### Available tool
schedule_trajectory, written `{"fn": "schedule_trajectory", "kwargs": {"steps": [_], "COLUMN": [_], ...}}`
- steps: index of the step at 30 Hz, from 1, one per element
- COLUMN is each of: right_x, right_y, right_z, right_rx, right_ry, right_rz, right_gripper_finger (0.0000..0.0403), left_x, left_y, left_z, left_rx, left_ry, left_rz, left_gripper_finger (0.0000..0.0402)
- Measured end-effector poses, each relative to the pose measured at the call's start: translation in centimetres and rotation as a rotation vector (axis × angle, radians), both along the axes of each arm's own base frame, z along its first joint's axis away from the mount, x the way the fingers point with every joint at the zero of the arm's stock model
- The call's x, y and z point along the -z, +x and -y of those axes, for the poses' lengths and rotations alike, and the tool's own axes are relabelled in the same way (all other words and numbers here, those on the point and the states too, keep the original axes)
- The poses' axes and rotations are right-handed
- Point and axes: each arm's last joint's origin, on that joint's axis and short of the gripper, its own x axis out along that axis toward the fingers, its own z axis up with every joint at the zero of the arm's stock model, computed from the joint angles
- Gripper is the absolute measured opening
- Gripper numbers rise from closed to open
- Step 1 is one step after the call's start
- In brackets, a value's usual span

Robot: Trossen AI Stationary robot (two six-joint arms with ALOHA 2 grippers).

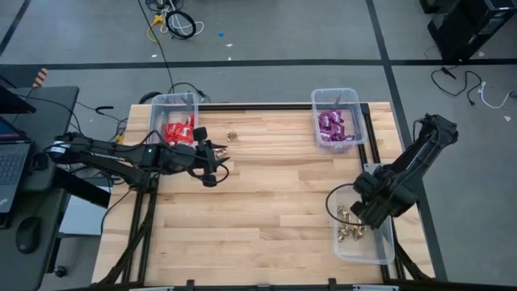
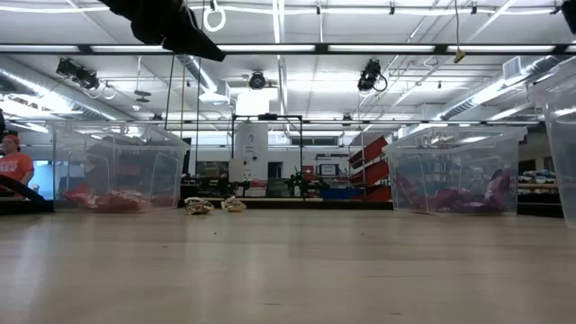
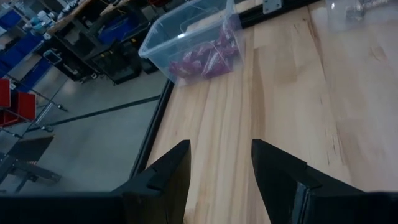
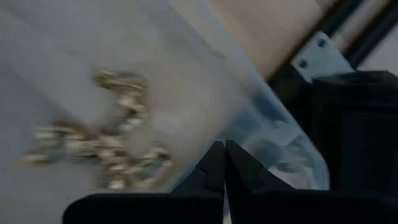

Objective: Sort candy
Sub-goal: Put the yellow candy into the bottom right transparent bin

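Red packets lie in the clear bin at the far left. Purple packets fill the far right bin, which also shows in the left wrist view. Gold foil pieces sit in the near right bin. Two loose gold pieces rest on the table near the red bin. My left gripper is open and empty above the table, just near of the red bin. My right gripper hangs shut over the gold bin's far end.
Three clear bins stand on the wooden table: far left, far right and near right. Bare wood lies across the middle. A desk with a laptop stands off the table's left edge.
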Motion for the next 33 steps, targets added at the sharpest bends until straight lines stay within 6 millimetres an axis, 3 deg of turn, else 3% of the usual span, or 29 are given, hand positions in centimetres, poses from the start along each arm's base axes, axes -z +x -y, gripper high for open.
{"fn": "schedule_trajectory", "kwargs": {"steps": [6,12,17,24,33], "right_x": [-3.8,-5.8,-5.8,-5.6,-5.4], "right_y": [1.0,2.3,3.6,5.6,6.7], "right_z": [-0.6,-1.2,-2.1,-3.9,-4.9], "right_rx": [-0.001,-0.110,-0.222,-0.353,-0.396], "right_ry": [0.041,-0.011,-0.082,-0.138,-0.168], "right_rz": [0.207,0.440,0.568,0.703,0.765], "right_gripper_finger": [0.0000,0.0000,0.0000,0.0000,0.0000], "left_x": [1.2,2.8,4.3,6.9,10.8], "left_y": [-0.6,-1.1,0.0,2.2,3.8], "left_z": [0.0,0.1,-0.2,-2.5,-4.9], "left_rx": [-0.021,-0.065,-0.137,-0.274,-0.425], "left_ry": [-0.085,-0.247,-0.261,-0.276,-0.309], "left_rz": [-0.103,-0.221,-0.281,-0.337,-0.462], "left_gripper_finger": [0.0173,0.0173,0.0173,0.0173,0.0173]}}
